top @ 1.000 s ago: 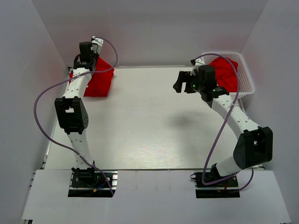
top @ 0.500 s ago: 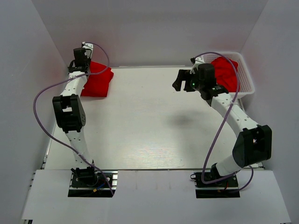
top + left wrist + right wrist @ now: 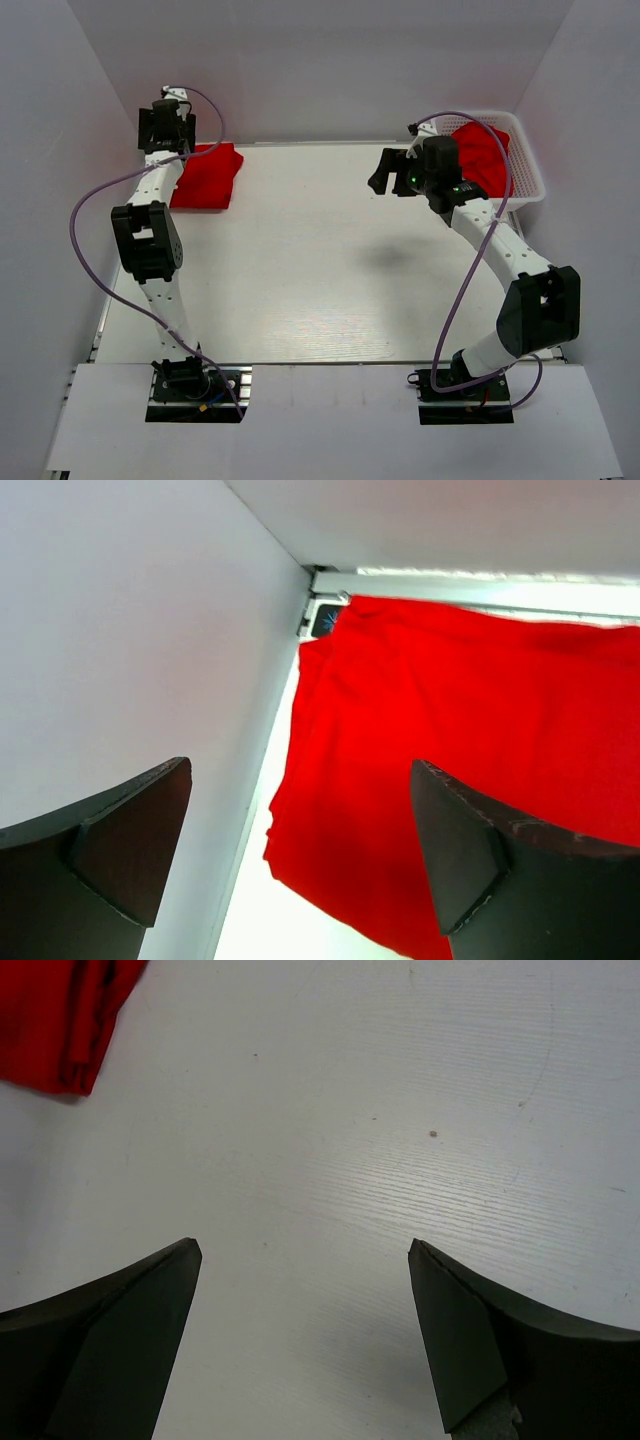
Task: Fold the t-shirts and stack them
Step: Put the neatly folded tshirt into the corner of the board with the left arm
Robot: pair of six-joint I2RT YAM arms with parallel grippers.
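Left gripper, top view: wide open, empty, over the left edge of the folded red t-shirt at the far-left corner of the table; right gripper open, empty, over the table's far-right part. Wrist views: jaws of both stand spread, nothing between.

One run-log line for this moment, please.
left gripper: open, empty, beside folded t-shirt at far-left corner of table | right gripper: open, empty, over table | crumpled t-shirts: in basket, far right
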